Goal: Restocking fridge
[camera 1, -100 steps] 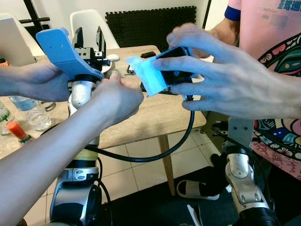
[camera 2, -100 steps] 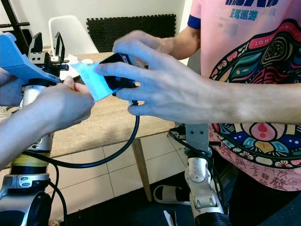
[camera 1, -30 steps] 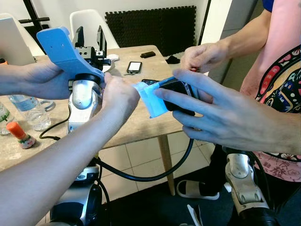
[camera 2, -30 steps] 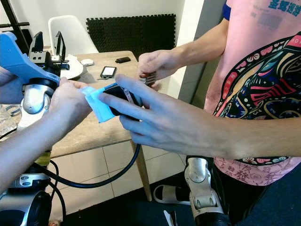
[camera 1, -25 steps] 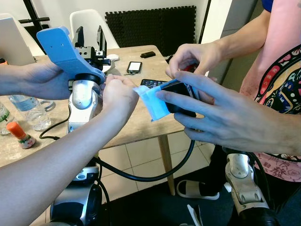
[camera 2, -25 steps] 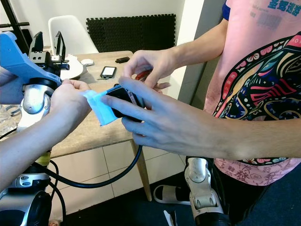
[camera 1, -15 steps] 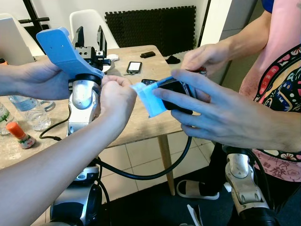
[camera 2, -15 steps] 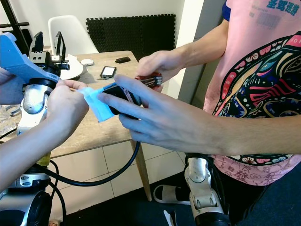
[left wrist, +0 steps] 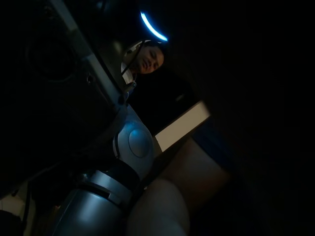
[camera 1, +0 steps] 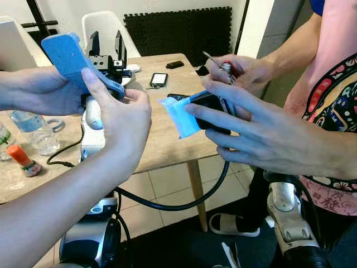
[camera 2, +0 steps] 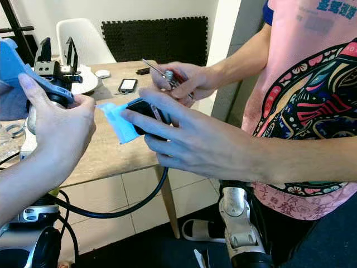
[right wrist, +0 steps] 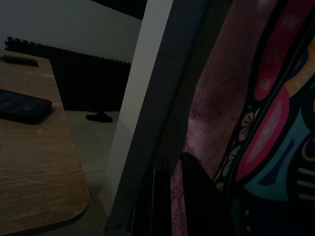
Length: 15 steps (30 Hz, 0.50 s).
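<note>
The robot's left arm (camera 1: 95, 111) was raised over the wooden surface (camera 1: 167, 142), and its left hand (camera 1: 105, 43) pointed upward with its two black fingers (camera 1: 92, 42) set well apart and nothing between them. A person at the robot's left held a blue plastic part (camera 1: 64, 53) against that wrist with one hand (camera 1: 42, 92), and reached to its underside with the other hand (camera 1: 120, 120).

A person in a pink printed shirt (camera 1: 334, 95) stood on the right. One of their hands (camera 1: 256, 131) gripped a black device (camera 1: 215, 106) with a pale blue cloth (camera 1: 179, 116) at its end. A thick black cable (camera 1: 184, 204) looped down from the device below the edge of the surface. Their other hand (camera 1: 245, 70) held a small red-handled tool (camera 1: 226, 68) just above the device.

The right arm (camera 1: 290, 223) hung idle beside that person. In the right wrist view the right hand (right wrist: 170, 172) was a dark shape against the shirt, and whether it was open or closed could not be told.

A clear plastic bottle (camera 1: 28, 125) lay on the surface at the far left, with a small orange-capped bottle (camera 1: 19, 157) near it. A smartphone (camera 1: 159, 79) lay farther back, a white chair (camera 1: 106, 25) stood behind the surface, and a black foam mat (camera 1: 184, 33) leaned on the wall.
</note>
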### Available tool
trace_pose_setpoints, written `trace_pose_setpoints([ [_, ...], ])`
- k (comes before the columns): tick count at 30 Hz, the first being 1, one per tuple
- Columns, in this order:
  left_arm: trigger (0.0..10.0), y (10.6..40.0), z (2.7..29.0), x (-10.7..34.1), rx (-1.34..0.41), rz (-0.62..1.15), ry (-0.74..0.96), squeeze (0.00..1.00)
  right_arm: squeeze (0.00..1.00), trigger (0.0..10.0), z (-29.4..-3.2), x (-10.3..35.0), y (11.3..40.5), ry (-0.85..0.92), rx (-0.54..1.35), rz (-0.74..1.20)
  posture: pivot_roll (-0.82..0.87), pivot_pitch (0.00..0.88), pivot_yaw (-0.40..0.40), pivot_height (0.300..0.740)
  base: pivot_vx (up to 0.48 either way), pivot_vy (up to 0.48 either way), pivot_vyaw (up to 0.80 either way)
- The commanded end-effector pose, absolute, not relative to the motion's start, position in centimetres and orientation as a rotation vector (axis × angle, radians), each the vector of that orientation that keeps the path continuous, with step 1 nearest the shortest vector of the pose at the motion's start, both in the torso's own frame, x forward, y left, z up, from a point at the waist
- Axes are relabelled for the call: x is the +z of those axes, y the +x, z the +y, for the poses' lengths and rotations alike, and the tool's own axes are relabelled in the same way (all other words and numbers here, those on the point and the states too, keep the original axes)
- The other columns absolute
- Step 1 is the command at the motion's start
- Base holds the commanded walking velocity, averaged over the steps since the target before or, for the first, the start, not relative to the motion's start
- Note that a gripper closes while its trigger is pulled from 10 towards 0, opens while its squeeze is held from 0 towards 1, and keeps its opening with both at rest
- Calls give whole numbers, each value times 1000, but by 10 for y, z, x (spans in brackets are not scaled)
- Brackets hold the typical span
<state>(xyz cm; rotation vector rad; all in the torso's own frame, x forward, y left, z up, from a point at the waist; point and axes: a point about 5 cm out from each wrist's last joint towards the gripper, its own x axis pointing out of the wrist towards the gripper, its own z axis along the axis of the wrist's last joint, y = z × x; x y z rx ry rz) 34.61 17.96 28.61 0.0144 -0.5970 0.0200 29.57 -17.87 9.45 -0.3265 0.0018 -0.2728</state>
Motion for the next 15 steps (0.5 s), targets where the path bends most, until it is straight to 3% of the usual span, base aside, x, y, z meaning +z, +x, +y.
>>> trace_pose_setpoints([
  [1, 10000, 347, 180, 284, 24, -578, 34, 0, 0, 10000, -182, 90, 293, -330, -286, 24, -17, 0, -21, 740, 0, 0, 0],
  [15, 10000, 347, 181, 284, 29, -582, 33, 0, 0, 10000, -182, 90, 294, -331, -286, 27, -16, 0, -25, 740, 0, 0, 0],
])
